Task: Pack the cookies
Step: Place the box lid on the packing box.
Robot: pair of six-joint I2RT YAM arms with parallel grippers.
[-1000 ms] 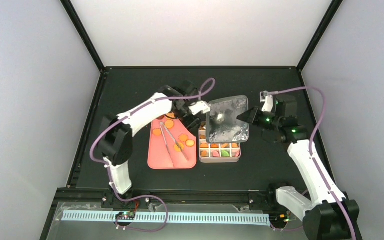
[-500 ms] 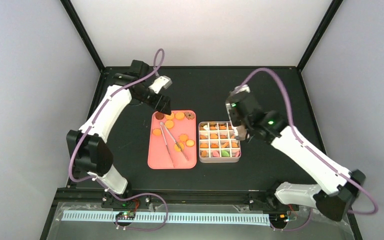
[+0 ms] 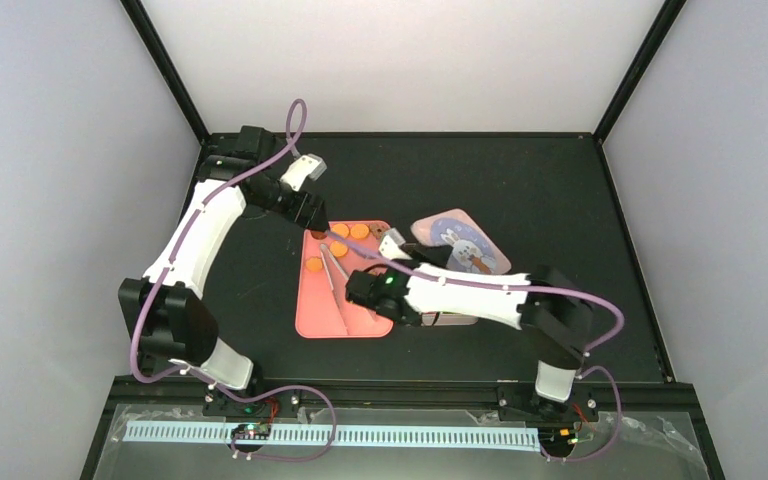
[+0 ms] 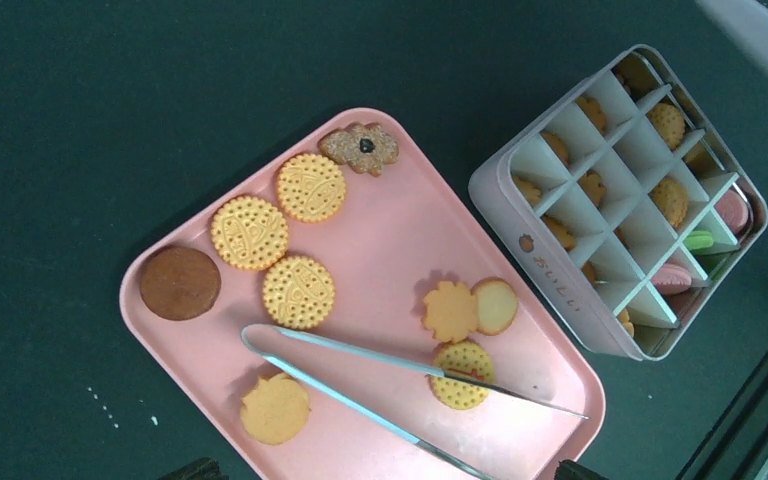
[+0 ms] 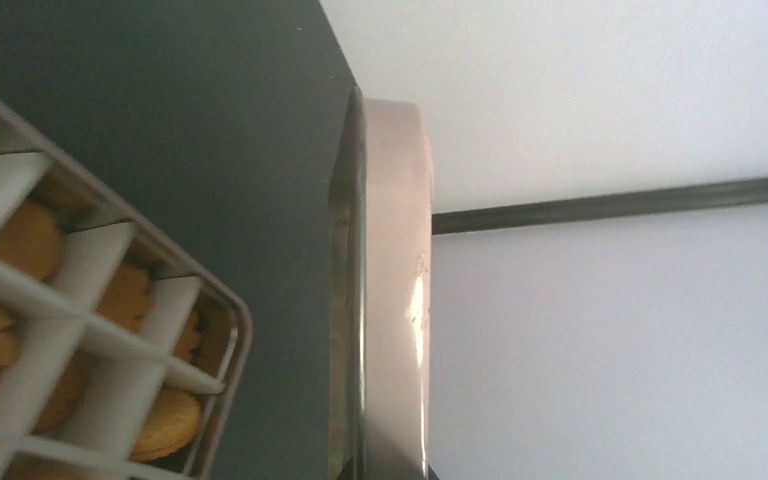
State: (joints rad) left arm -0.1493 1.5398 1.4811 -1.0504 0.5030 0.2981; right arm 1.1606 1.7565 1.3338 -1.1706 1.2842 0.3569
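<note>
Several orange cookies (image 4: 299,291) and one dark brown cookie lie on the pink tray (image 4: 390,250), with metal tongs (image 4: 360,352) across them. More cookies fill compartments of the divided box (image 4: 620,200), also seen in the right wrist view (image 5: 90,330). My left gripper (image 4: 385,475) hangs open above the tray's far end (image 3: 315,215), holding nothing. My right gripper (image 3: 410,247) is shut on the edge of the lid (image 3: 458,243), picture side up; that lid appears edge-on (image 5: 390,300) between its jaws (image 5: 388,472). The right forearm covers most of the box from above.
The pink tray (image 3: 310,315) sits left of the box on the black table. The right arm (image 3: 460,295) stretches low across the middle from right to left. Black frame posts and white walls close in the back and sides.
The right arm has swung down and left across the box, and the lid now shows picture side up behind the box. The left arm drew back slightly toward the far left.
</note>
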